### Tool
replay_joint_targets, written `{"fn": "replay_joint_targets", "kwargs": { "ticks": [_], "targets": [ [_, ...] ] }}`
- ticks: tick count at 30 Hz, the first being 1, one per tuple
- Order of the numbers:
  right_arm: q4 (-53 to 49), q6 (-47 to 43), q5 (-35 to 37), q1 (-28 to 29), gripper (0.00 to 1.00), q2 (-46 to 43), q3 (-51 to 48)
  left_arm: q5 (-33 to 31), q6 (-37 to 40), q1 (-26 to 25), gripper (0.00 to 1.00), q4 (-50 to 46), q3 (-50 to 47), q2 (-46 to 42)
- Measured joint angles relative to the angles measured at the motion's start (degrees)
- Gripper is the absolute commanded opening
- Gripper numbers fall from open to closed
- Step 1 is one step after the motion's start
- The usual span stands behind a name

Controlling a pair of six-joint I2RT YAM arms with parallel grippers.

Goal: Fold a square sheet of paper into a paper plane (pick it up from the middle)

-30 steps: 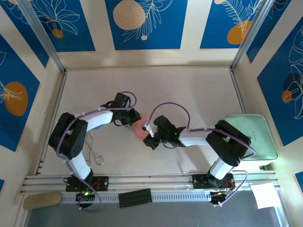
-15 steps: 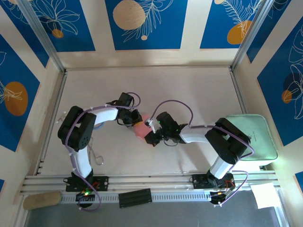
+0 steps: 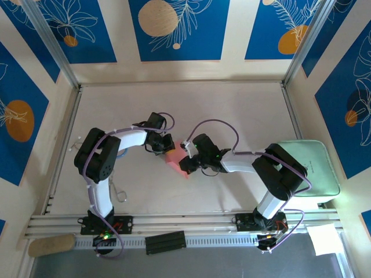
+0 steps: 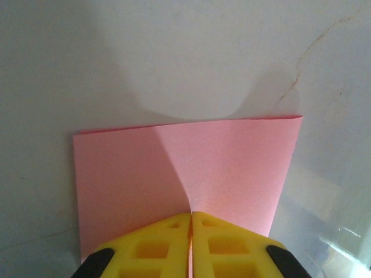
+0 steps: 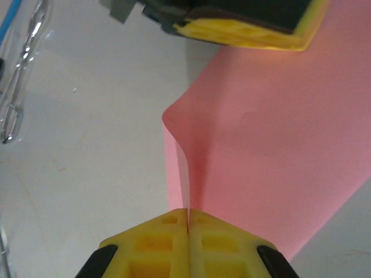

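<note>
**Both grippers pinched on the pink paper, mid-table**

Overhead view, far left: a thin wire loop (image 3: pixel 118 191) lies flat on the pale table (image 3: pixel 232 107), just in front of the left arm and apart from the paper. The right wrist camera catches the same loop (image 5: pixel 16 81) at its left edge.

Left gripper (image 3: pixel 164 147): reaches in toward the table's middle. On its own wrist camera the left gripper (image 4: pixel 190 223) has its yellow fingers (image 4: pixel 156 246) pressed together with no gap. The near edge of the pink paper (image 4: pixel 232 162) runs into the seam between them, so it is clamped on the paper. From the pinch a soft ridge rises; the paper's left half lies in shadow and its right half is lit. The far edge bows a little off the table.

Pink paper (image 3: pixel 177 161): sits between the two grippers, roughly mid-table, a touch left of centre. It is one sheet, buckled rather than flat.

Right gripper (image 3: pixel 186 164): comes in from the right, opposite the left one. On its wrist camera the right gripper (image 5: pixel 188 214) also has its fingers closed tight on the paper's edge. The paper (image 5: pixel 272 145) lifts in a rounded hump just ahead of the fingertips. The left gripper (image 5: pixel 249 26) shows at the paper's far side.

Far right: a green bin (image 3: pixel 313 171) rests at the table's edge, well apart from the paper.
</note>
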Motion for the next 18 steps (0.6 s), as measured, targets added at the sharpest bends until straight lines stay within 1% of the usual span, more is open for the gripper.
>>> {"fn": "replay_joint_targets", "kwargs": {
  "ticks": [8,18],
  "targets": [
    [-2.3,1.4,4.9,0.0,0.04,0.5,0.7,0.0,0.4,-0.1,0.09,-0.1,0.2,0.1],
    [-4.3,2.6,7.3,0.0,0.04,1.0,1.0,0.0,0.9,-0.1,0.09,-0.1,0.2,0.2]
  ]
}}
